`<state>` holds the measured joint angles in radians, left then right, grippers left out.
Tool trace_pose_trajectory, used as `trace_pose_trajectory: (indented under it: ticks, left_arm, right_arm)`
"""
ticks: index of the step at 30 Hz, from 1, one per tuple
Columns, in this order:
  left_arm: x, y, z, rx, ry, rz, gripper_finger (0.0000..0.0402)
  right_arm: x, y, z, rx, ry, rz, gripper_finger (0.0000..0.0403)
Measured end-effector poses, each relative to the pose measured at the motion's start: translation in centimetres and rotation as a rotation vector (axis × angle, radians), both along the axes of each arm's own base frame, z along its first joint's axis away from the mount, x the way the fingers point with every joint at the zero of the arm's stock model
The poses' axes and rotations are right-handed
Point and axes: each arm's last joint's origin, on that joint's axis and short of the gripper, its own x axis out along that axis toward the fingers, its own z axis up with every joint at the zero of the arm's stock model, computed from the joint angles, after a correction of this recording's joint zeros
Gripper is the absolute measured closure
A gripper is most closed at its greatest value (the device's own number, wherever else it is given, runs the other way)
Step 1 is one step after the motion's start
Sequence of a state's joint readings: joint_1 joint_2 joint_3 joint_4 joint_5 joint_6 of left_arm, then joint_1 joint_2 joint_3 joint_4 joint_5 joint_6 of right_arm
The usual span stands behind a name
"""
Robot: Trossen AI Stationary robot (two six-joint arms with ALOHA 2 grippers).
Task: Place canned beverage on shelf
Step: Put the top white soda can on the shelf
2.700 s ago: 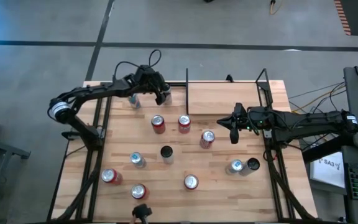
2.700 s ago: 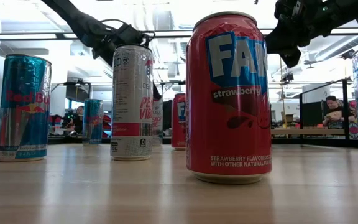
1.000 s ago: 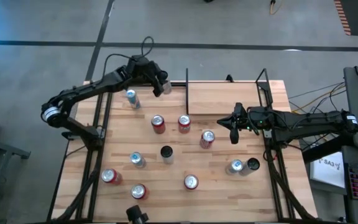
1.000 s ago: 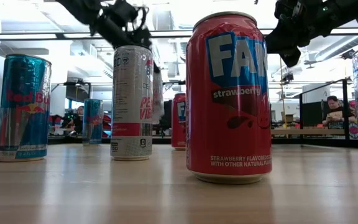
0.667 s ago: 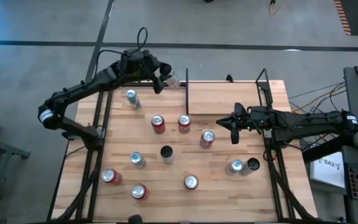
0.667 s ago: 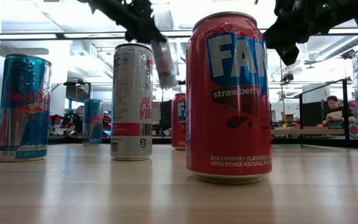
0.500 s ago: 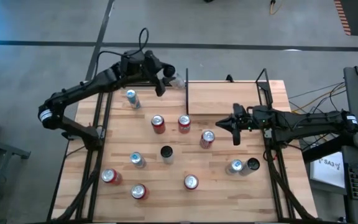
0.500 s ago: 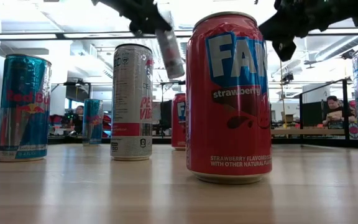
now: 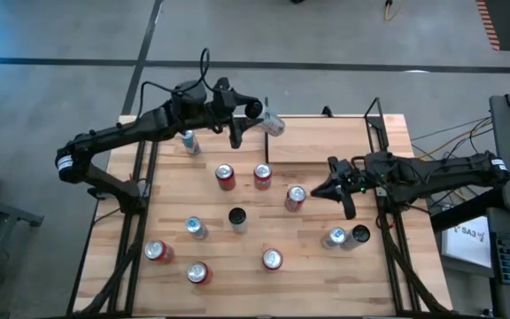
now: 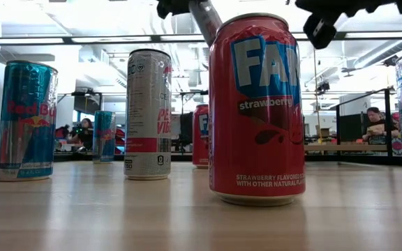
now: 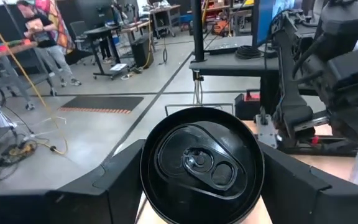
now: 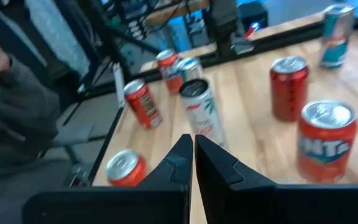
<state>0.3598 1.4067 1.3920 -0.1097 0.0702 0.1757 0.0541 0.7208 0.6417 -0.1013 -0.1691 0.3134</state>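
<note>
1. High view: the left gripper (image 9: 257, 112) hangs over the table's far edge at the shelf's (image 9: 319, 140) near-left corner post, its fingers clamped on a slim silver can (image 9: 273, 124) that lies tilted, its bottom pointing toward the shelf. The shelf, a light board framed by black rods, sits at the table's (image 9: 237, 257) far right. The right gripper (image 9: 321, 190) hovers beside a red can (image 9: 295, 198) mid-table, fingers pressed together. Other cans stand scattered across the table.

2. Low view: a red Fanta can (image 10: 258, 108) fills the foreground; the held can (image 10: 204, 17) shows tilted at the top edge, above a tall white can (image 10: 149, 113).

3. Left wrist view: the can's dark top (image 11: 202, 163) sits squarely between the two fingers (image 11: 120, 180), which grip its sides.

4. Right wrist view: the right gripper's (image 12: 192, 152) fingers meet, holding nothing, above standing cans.
</note>
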Motion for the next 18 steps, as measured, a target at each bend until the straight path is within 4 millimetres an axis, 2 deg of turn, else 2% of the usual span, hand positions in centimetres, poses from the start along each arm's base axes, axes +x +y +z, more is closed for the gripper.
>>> trace_pose_trajectory:
  ticks: [8,18]
  left_arm:
    - [0.5,-1.2,0.6,-0.044,-0.081,-0.034,0.0156]
    - [1.0,-2.2,1.7,-0.064,-0.135,-0.067,0.0156]
  right_arm:
    - [-0.7,1.6,0.5,-0.011,0.102,0.092,0.0394]
    - [-1.7,3.2,1.3,-0.019,0.121,0.190,0.0394]
